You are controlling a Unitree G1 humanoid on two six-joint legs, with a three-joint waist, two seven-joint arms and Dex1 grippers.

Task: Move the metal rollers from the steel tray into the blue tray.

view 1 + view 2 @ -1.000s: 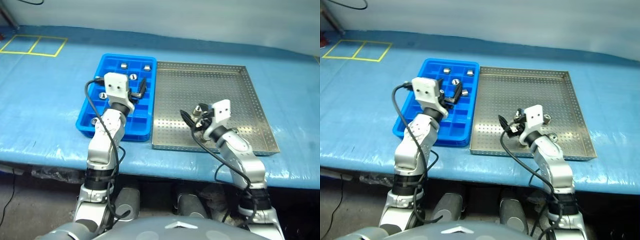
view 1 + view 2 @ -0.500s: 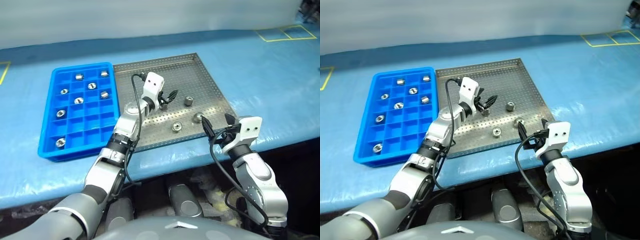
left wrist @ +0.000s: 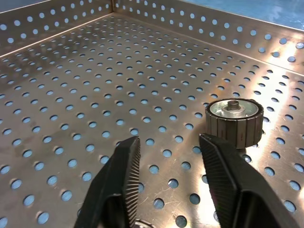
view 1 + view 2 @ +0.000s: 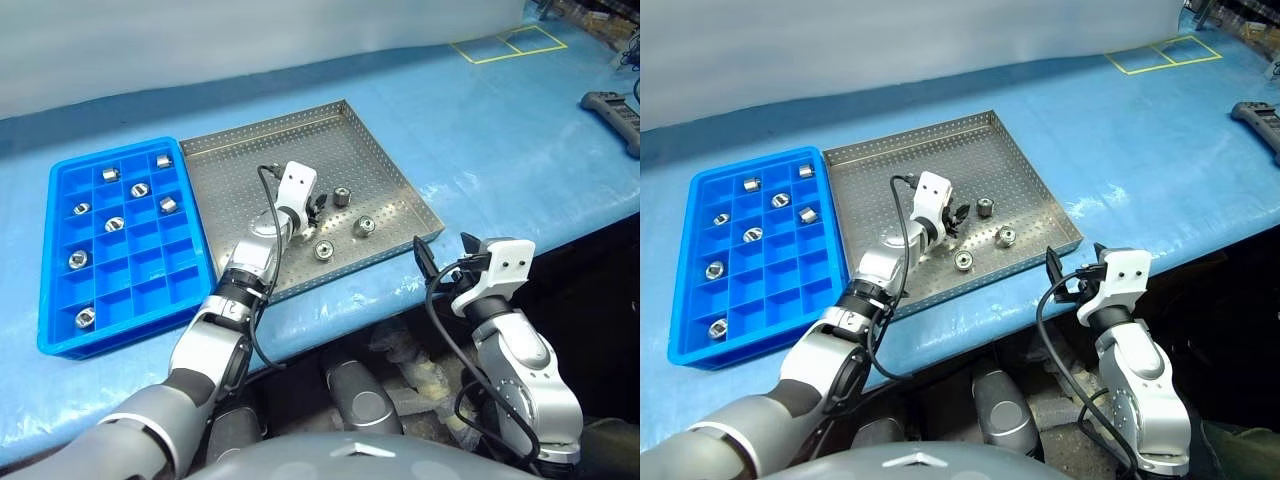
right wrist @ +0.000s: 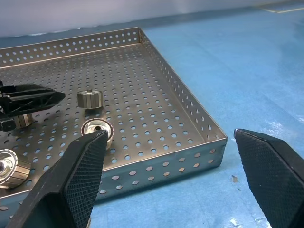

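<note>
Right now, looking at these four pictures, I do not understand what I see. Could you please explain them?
This is a humanoid robot with two arms. Two pictures come from its head, looking down, and two come from cameras on its wrists. On the blue table lie a steel tray and a blue tray. Some metal rollers sit in the steel tray, others in the blue compartments. The left gripper hangs open over the steel tray, close to one roller. The right gripper is open, off the table's near edge. Nothing is held.

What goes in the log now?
left gripper open over steel tray | right gripper open, empty | metal rollers lie in steel tray
</note>
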